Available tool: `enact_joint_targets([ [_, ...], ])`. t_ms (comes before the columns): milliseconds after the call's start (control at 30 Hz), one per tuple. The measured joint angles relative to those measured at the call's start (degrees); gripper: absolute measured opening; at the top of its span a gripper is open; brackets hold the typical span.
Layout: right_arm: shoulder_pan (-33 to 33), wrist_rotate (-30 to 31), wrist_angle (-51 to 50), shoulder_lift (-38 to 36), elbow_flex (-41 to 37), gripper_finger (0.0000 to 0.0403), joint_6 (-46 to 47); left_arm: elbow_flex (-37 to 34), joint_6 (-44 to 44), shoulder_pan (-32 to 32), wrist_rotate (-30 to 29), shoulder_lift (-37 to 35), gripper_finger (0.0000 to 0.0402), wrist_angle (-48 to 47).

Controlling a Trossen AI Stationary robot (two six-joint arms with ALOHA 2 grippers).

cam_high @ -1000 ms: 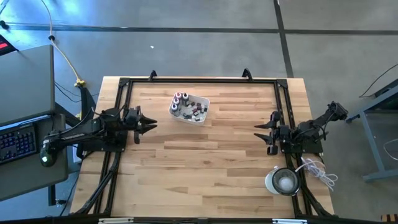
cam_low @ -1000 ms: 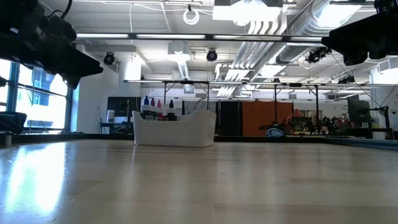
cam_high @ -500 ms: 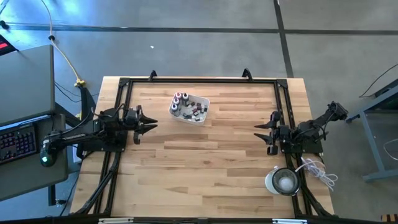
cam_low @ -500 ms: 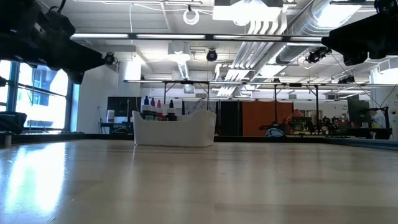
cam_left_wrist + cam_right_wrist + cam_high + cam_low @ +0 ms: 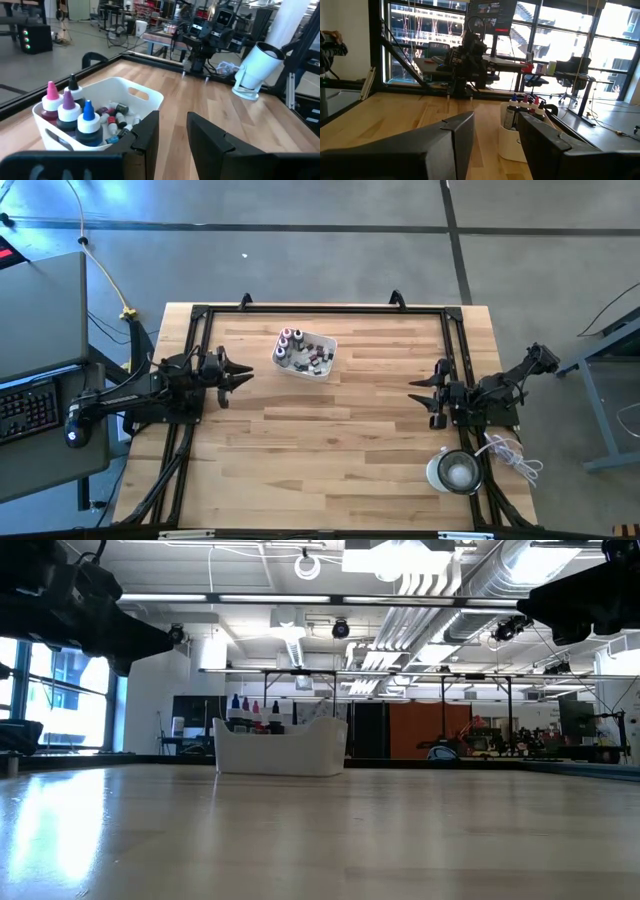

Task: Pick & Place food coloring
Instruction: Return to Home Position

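Found food coloring (image 5: 300,350) bunched in white bin (image 5: 280,752) on counter (image 5: 340,440), just ahead of nearer left end effector (image 5: 246,377), spread, empty. Logged right end effector (image 5: 413,392) well apart, likewise spread.

Only the left gripper (image 5: 244,375) has moved. Over the last second it has swung a little toward the far edge of the table (image 5: 340,450), so its tip now sits slightly nearer the side where the white bin (image 5: 326,360) stands. From table height you can see its nose come up. A second ago it slanted down toward the tabletop, and now it lies close to level and reaches a touch further across.
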Motion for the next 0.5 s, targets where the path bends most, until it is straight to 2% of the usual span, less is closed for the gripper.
enact_joint_targets([
  [500,0.0,0.0,0.0,0.0,0.0,0.0146,0.0,0.0,-0.1,0.0,-0.4,0.0,0.0099,0.8],
])
